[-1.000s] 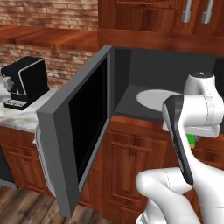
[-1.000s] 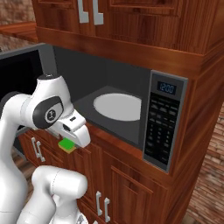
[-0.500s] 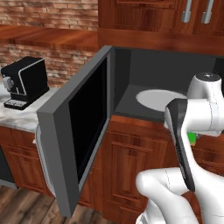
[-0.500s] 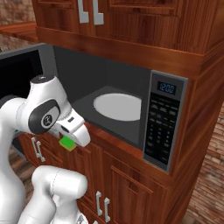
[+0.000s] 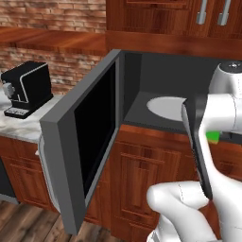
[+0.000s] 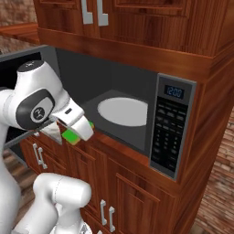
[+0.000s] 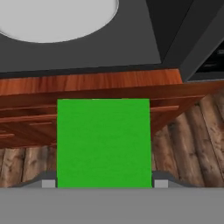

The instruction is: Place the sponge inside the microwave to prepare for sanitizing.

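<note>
Gripping the sponge (image 7: pixel 103 142) between its fingers, the gripper (image 6: pixel 75 132) hangs just outside the microwave (image 6: pixel 137 109) at its open front; the turntable (image 7: pixel 57 17) lies ahead, seemingly slightly above.

Sponge (image 7: pixel 103 142): bright green. Microwave (image 6: pixel 137 114): grey frame, dark interior, black door glass, pale round turntable (image 6: pixel 122 111), black keypad, blue display. Cabinets (image 6: pixel 137 192): reddish-brown wood. Coffee machine (image 5: pixel 26 88), left of frame: black. Wall (image 5: pixel 52 14): red brick.
</note>
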### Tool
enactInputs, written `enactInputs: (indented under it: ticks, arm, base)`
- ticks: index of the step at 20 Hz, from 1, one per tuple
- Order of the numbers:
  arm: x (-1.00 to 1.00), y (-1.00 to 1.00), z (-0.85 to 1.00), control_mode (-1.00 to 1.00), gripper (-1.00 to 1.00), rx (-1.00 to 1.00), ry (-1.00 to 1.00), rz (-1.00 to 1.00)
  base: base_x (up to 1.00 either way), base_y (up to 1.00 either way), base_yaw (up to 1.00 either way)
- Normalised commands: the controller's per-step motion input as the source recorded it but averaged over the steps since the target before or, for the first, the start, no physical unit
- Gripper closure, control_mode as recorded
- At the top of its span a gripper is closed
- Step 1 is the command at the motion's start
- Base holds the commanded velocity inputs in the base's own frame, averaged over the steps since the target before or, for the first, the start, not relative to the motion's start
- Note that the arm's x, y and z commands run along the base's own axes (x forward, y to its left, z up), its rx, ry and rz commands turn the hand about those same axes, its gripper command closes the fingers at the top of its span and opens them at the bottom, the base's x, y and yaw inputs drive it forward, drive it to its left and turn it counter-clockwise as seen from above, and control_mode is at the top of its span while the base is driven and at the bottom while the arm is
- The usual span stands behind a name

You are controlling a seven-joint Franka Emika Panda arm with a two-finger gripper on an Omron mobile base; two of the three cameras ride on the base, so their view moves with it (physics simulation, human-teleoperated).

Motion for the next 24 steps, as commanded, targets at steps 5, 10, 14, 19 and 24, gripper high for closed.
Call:
enactInputs:
  ticks: [5,10,14,19,24]
  arm:
    - [0.35,-0.04,0.05,-1.00,1.00,-0.04,-0.21,-0.03]
    - [0.26,0.00,-0.23,-1.00,1.00,-0.12,-0.21,0.00]
    - [0.04,0.00,-0.20,-1.00,1.00,-0.16,-0.20,-0.01]
    - [0.00,0.00,0.15,-1.00,1.00,-0.04,-0.04,0.00]
    - [0.29,0.00,0.06,-1.00,1.00,0.00,0.03,0.00]
  base:
    - [0.00,0.00,0.00]
    - [0.00,0.00,0.00]
    - [0.00,0.00,0.00]
    - [0.00,0.00,0.00]
    - [0.00,0.00,0.00]
